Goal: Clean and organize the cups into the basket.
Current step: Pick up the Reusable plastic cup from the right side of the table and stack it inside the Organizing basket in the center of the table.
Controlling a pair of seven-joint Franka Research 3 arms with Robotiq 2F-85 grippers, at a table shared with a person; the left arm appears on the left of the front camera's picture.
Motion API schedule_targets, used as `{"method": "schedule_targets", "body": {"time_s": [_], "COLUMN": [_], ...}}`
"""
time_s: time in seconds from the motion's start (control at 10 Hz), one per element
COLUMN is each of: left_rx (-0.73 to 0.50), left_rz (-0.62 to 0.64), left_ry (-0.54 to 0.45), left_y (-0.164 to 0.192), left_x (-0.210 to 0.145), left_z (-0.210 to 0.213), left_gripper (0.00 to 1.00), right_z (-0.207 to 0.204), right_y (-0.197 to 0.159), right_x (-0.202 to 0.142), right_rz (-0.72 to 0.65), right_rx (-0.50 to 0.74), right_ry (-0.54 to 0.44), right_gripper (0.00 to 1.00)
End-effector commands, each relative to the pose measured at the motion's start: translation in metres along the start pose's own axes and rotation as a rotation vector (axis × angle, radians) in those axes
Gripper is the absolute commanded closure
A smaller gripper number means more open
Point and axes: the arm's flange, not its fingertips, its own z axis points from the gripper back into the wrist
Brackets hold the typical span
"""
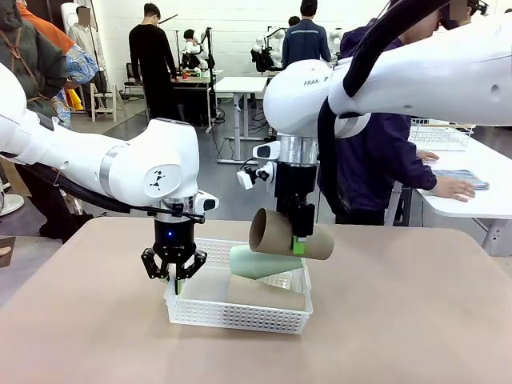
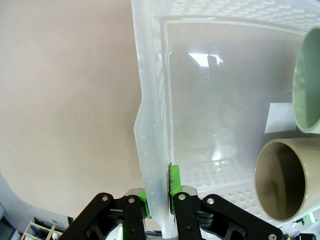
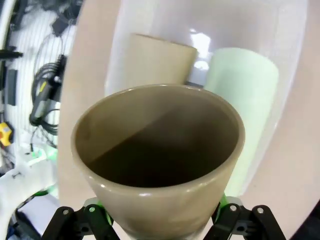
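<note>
Left gripper (image 1: 175,279): clamped tight on the rim at the basket's left short end, one pad on each side of the wall.
Basket (image 1: 237,315): white, latticed, resting on the tan table (image 1: 400,320) near its middle.
Cups inside: a mint cup (image 1: 260,262) lies tilted against the far wall; a tan cup (image 1: 264,293) lies flat on the floor beside it.
Right gripper (image 1: 298,242): grips a second tan cup (image 1: 284,233) on its side, above the basket's right end, mouth toward the left arm.
</note>
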Motion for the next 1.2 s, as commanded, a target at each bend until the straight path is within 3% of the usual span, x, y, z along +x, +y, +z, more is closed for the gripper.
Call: {"method": "schedule_targets", "body": {"time_s": [0.0,0.1,1.1], "left_rx": [0.005,0.005,0.005], "left_rz": [-0.002,-0.002,-0.002], "left_ry": [-0.009,-0.009,-0.009], "left_y": [0.0,0.0,0.0], "left_x": [0.0,0.0,0.0], "left_z": [0.003,0.003,0.003], "left_gripper": [1.0,1.0,1.0], "right_z": [-0.014,-0.019,-0.017], "right_y": [-0.002,-0.004,-0.011], "right_x": [0.004,0.005,0.007], "right_rz": [-0.078,-0.087,-0.056], "right_rx": [-0.101,-0.142,-0.117], "right_ry": [0.065,0.079,0.041], "right_gripper": [0.15,0.15,0.15]}}
